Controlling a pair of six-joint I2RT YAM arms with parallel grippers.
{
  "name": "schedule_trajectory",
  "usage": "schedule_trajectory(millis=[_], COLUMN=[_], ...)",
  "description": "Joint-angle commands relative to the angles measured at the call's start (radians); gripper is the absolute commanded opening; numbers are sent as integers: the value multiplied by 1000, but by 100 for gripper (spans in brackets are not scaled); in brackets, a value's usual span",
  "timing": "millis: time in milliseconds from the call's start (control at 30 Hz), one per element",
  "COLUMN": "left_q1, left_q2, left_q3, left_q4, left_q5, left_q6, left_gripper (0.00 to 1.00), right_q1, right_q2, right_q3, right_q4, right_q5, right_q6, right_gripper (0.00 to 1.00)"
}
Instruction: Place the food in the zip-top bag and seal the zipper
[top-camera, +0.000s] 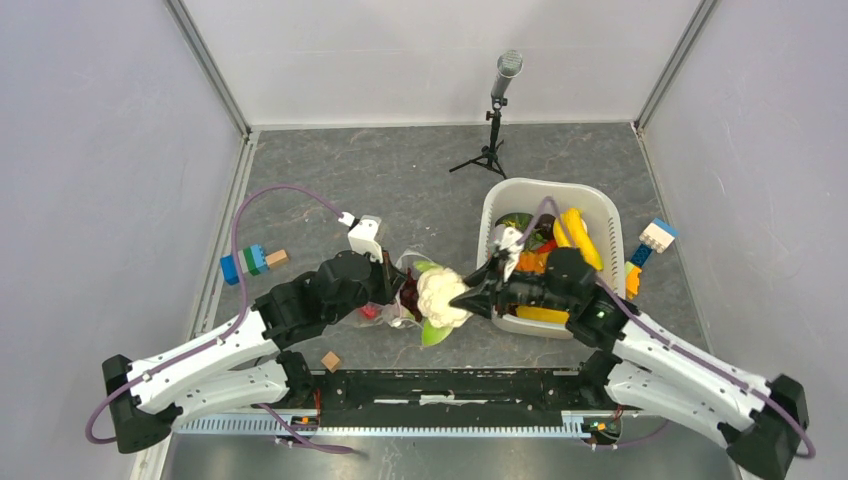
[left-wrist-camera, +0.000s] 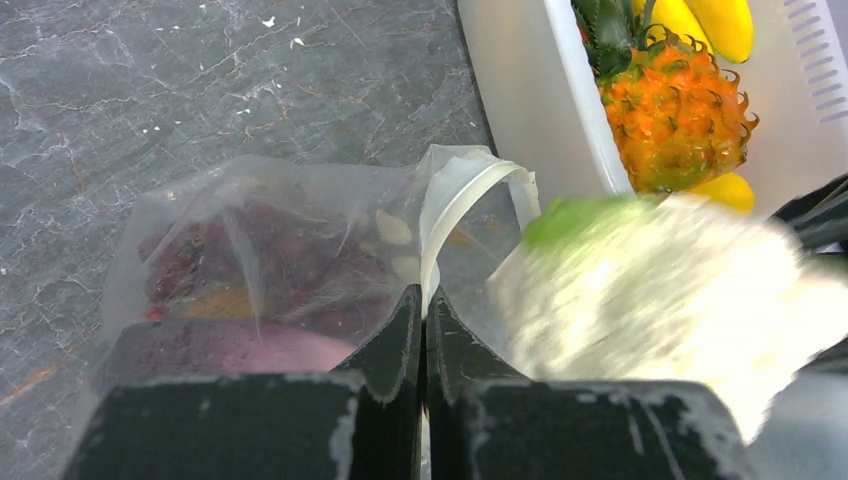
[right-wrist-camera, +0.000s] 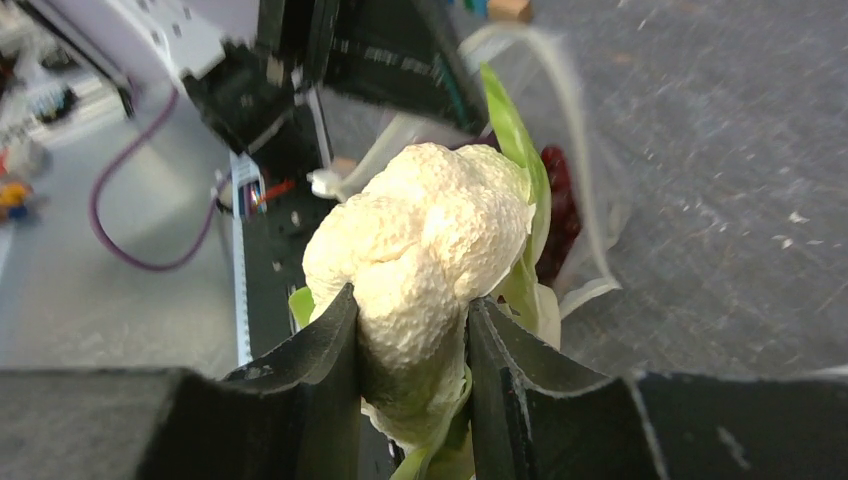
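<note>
My right gripper (right-wrist-camera: 412, 305) is shut on the white cauliflower (right-wrist-camera: 432, 235) with green leaves and holds it at the mouth of the zip-top bag (left-wrist-camera: 260, 260). From above the cauliflower (top-camera: 441, 293) sits between both grippers. My left gripper (left-wrist-camera: 423, 305) is shut on the bag's white zipper strip (left-wrist-camera: 462, 195) and holds the mouth open. Dark purple food (left-wrist-camera: 230, 345) lies inside the bag. The right gripper (top-camera: 468, 297) is just right of the bag (top-camera: 408, 292); the left gripper (top-camera: 395, 285) is at its left.
A white basket (top-camera: 601, 215) at the right holds bananas (top-camera: 578, 235), a pineapple (left-wrist-camera: 672, 110) and other pieces. Building blocks lie at the left (top-camera: 252, 262) and right (top-camera: 655, 238). A small wooden cube (top-camera: 330, 361) lies near the front rail. A microphone stand (top-camera: 492, 130) is at the back.
</note>
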Motion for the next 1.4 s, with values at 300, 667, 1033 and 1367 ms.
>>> schedule_trajectory(millis=[300,667,1033,1367], left_q1=[4,4,5,4], left_q2=[-17,38,19,12], left_q3=[29,80,113,88], left_q4=[32,55,58,86], left_q5=[71,196,222,249], left_q6=[42,72,56,19], left_gripper=[3,2,2,2], right_q1=[187,280,312,322], right_q2=[226,368,406,535], right_q3=[121,195,58,4], right_q4=[11,58,357,663], right_q5=[422,324,418,617], right_q6=[-307,-229,-300,-243], right_gripper=[10,13,13,20])
